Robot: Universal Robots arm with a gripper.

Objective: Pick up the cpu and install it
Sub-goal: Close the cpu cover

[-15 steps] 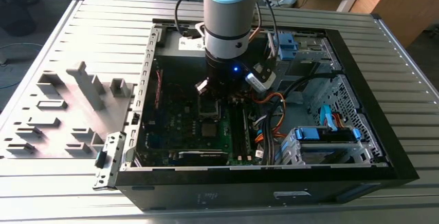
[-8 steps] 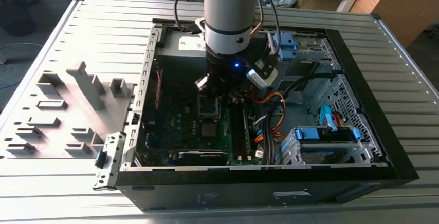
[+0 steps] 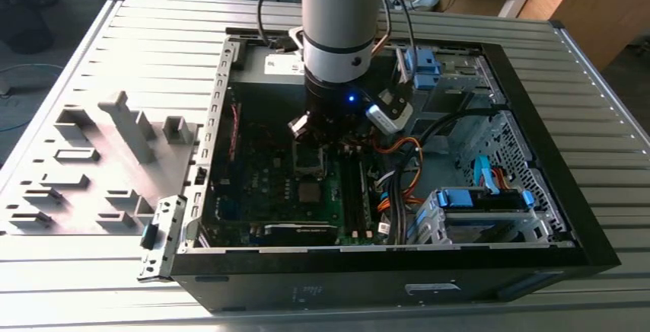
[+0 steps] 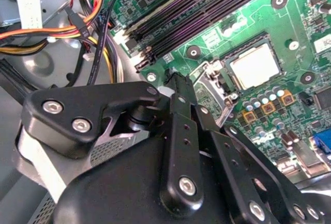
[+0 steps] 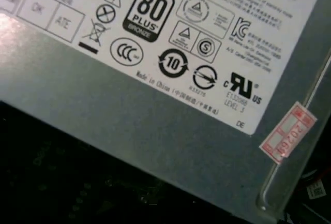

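The cpu (image 4: 255,66), a pale silver square, lies flat inside its dark metal-framed socket (image 4: 231,51) on the green motherboard (image 4: 305,17). In the exterior view the cpu (image 3: 307,191) sits in the middle of the board inside the open computer case (image 3: 568,241). My gripper (image 4: 177,80) hangs just above the board, a short way from the socket, near the end of the memory slots (image 4: 207,6). Its black fingers (image 4: 178,131) look shut with nothing between them. In the exterior view the gripper (image 3: 317,143) is low inside the case, under the arm.
Orange, yellow and black cables (image 4: 88,27) run close to the gripper. The grey labelled power-supply box (image 5: 170,131) lies close by at the far end of the case. Blue drive brackets (image 3: 485,199) stand at the exterior view's right. A grey parts fixture (image 3: 91,164) lies on the table beside the case.
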